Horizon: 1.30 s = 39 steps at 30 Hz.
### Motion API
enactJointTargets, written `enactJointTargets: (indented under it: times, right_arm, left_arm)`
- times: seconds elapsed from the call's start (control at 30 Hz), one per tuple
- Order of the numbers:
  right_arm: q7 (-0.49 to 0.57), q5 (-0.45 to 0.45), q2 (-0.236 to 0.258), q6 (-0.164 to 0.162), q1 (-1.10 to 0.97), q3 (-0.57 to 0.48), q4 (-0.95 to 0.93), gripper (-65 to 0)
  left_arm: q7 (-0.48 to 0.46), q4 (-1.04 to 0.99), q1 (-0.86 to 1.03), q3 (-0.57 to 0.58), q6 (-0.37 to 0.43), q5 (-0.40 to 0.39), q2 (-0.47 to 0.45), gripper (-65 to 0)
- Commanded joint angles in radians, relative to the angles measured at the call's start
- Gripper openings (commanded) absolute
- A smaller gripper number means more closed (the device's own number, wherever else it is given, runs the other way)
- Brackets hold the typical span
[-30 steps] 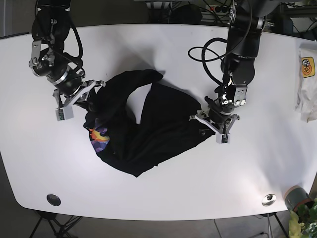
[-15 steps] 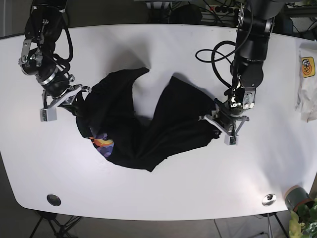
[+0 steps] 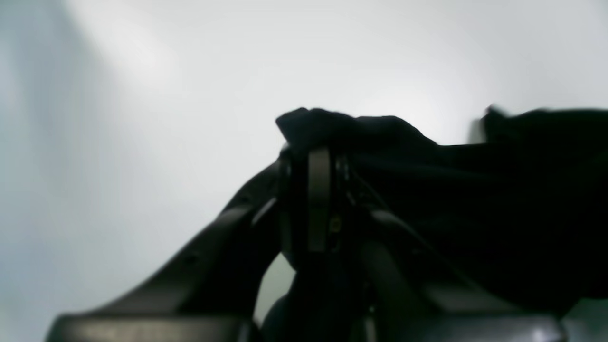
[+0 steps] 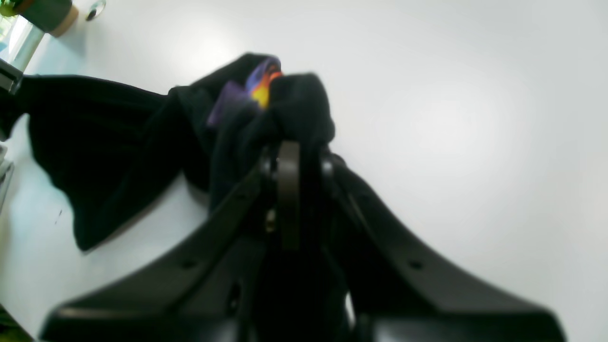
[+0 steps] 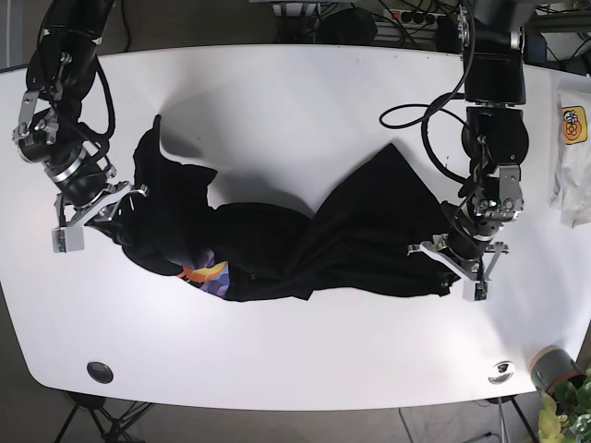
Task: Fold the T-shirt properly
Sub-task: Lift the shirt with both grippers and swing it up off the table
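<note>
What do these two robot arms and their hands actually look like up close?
Both arms are black, built of chunky rounded segments with silvery metal rings at the joints. Loose black cables loop beside them. The left hand and the right hand are pale grey brackets seen from above, with dark, curved fingers in the wrist views. I can see no readable markings.

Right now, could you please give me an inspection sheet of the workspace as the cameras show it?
Surface: white table, bare around the cloth.
Job's things: black T-shirt stretched between both arms, creased, colourful print showing.
Clutter: white packet at one edge; grey cup at a corner.
Grippers: left gripper and right gripper each shut on the shirt.
Cables: black cable looping from the left arm.
Surroundings: plant leaves beside the table.
</note>
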Motion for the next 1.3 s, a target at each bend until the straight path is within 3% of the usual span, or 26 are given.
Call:
enactJointTargets:
  times: [0.0, 0.23, 0.4, 0.57, 0.83, 1.0, 1.27]
  right_arm:
    - [0.034, 0.009, 0.037, 0.0, 0.051, 0.011, -0.015, -62.8]
    - [0.034, 0.009, 0.109, 0.0, 0.174, 0.009, -0.103, -62.8]
    - [0.034, 0.009, 0.143, 0.0, 0.267, 0.006, -0.153, -62.8]
    - [0.034, 0.009, 0.177, 0.0, 0.378, -0.069, -0.213, -62.8]
    - [0.034, 0.005, 0.181, 0.0, 0.515, -0.11, -0.277, -62.8]
    - [0.034, 0.005, 0.214, 0.0, 0.663, -0.192, -0.351, -62.8]
    - [0.034, 0.001, 0.22, 0.0, 0.87, -0.276, -0.435, -62.8]
  left_arm:
    - [-0.015, 0.052, -0.023, -0.009, 0.001, 0.004, -0.018, -65.0]
    - [-0.018, 0.101, -0.061, -0.019, 0.0, 0.005, -0.099, -65.0]
    - [-0.014, 0.098, -0.1, -0.101, 0.0, 0.005, -0.12, -65.0]
    - [-0.011, 0.099, -0.163, -0.131, 0.0, 0.005, -0.12, -65.0]
    - [0.014, 0.098, -0.258, -0.133, 0.0, 0.005, -0.139, -65.0]
    - [0.014, 0.067, -0.342, -0.13, -0.005, 0.007, -0.142, -65.0]
    - [0.014, -0.017, -0.502, -0.128, -0.034, 0.007, -0.173, -65.0]
